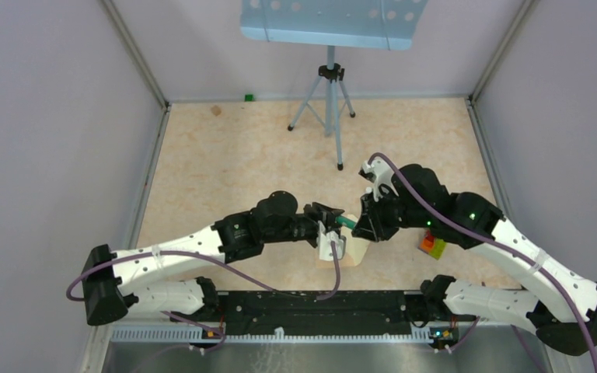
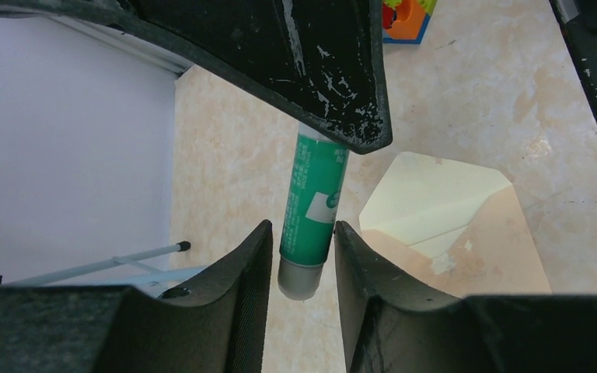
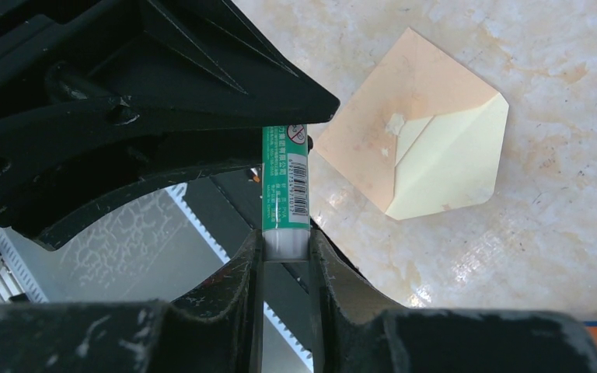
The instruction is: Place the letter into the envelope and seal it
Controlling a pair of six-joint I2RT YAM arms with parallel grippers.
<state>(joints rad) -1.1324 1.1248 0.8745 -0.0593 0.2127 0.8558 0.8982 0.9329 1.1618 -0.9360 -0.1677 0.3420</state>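
Right wrist view: the right gripper pinches the pale end of a green glue stick that carries a barcode and print too small to read. The left gripper straddles the stick's grey cap, and whether it presses on it cannot be told. On the table lies the tan paper envelope, its flap open, showing its pale cream-yellow inner side.

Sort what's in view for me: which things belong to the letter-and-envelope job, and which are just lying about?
For the job: envelope; green glue stick, presumably for sealing.

Lying about: colourful toy block; music stand on its tripod; small green object by the back wall.
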